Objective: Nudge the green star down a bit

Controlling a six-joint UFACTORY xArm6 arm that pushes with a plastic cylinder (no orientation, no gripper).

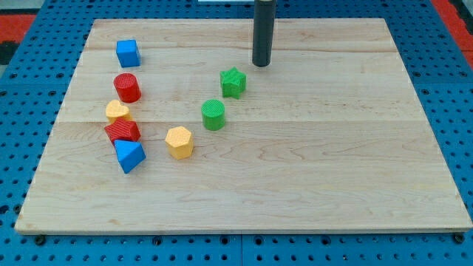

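Nearer the view's bottom, the yellow hexagon (179, 142) sits on the table (332, 177), then the green cylinder (213, 114). Just beyond it, the green star (233, 82). Farther still, my tip (261, 65), up and right of the star, not touching. No gripper here, just a bare rod holding nothing. A push toward the view's bottom looks right.

My rod (263, 33) is cut off by the frame's top edge; the yellow block (116, 111) sits partly hidden behind the red one (123, 131).
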